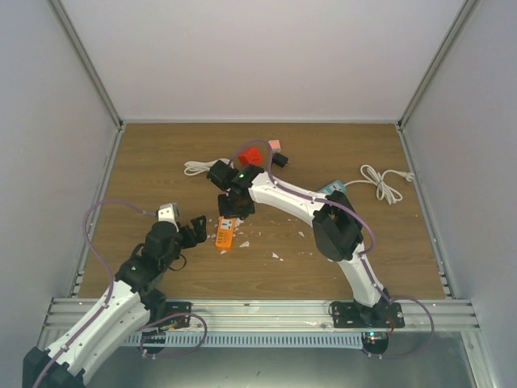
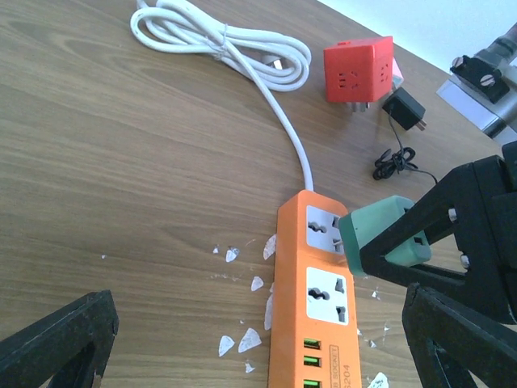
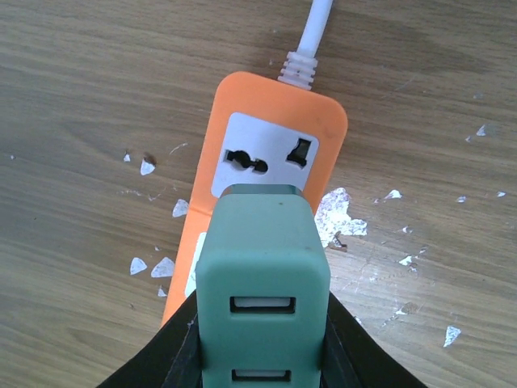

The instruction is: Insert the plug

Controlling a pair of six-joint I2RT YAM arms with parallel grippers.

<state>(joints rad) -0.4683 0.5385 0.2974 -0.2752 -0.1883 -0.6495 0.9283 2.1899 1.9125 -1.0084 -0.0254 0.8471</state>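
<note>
Matt plastic plug [image 3: 262,267], wood-grain table [image 3: 89,89]

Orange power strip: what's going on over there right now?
The right claw is shut on a green USB charger and holds it over the orange power strip, at the socket nearest the white cord. The charger's front edge overlaps that socket, but whether its pins are in cannot be seen. The left claw is open and empty, just beside the strip. White flakes lie scattered around the strip.
</note>
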